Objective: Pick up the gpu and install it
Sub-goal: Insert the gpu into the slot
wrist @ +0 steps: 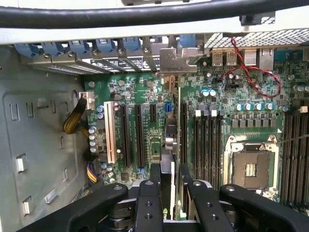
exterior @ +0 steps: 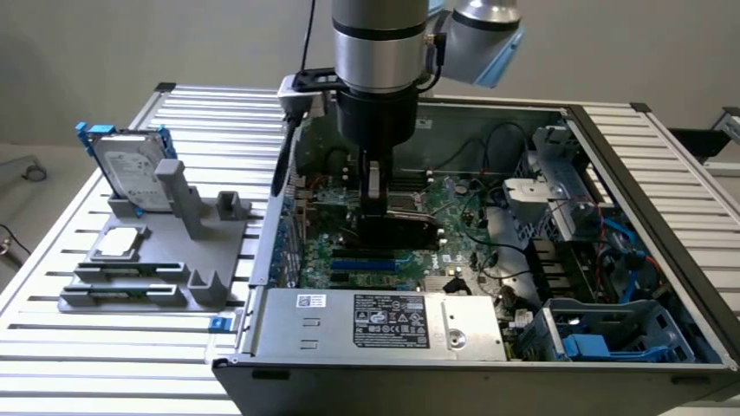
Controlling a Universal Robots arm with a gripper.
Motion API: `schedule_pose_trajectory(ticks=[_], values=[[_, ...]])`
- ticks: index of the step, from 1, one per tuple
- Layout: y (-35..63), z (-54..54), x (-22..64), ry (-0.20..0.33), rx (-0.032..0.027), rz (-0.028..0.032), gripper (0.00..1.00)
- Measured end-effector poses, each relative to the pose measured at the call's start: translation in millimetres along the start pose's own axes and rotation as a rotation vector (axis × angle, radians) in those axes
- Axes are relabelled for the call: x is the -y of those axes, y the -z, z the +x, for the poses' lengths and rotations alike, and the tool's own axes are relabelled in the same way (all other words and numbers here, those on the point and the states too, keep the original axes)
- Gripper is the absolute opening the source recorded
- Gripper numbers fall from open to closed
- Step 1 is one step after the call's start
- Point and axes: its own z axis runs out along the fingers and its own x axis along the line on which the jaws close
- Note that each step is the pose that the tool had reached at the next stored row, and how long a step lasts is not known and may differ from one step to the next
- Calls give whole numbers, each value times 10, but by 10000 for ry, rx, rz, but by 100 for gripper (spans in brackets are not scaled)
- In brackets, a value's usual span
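Inside the open computer case, my gripper reaches down over the large green motherboard. It is shut on the gpu, whose black shroud faces the exterior camera low above the board. In the wrist view the gpu appears edge-on as a thin upright card between my two black fingers. It runs along the expansion slots. Its silver end bracket lies at the case's rear slot openings. Whether the card's edge sits in a slot I cannot tell.
A silver hard drive in a blue frame stands on a grey fixture on the slatted table at the exterior view's left. The power supply fills the case's near side. An empty CPU socket, memory slots and red wires flank the card.
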Motion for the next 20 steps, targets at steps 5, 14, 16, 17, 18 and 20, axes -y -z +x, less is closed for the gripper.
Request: schedule_pose_trajectory(ticks=[5,14,16,17,18,20], values=[[-36,46,-32,-3,6,93,26],[-82,76,-49,-6,8,144,26],[-103,76,-58,-9,8,171,26],[-114,76,-63,-9,10,186,26],[-121,76,-66,-10,11,193,26],[-131,78,-72,-10,10,199,26]])
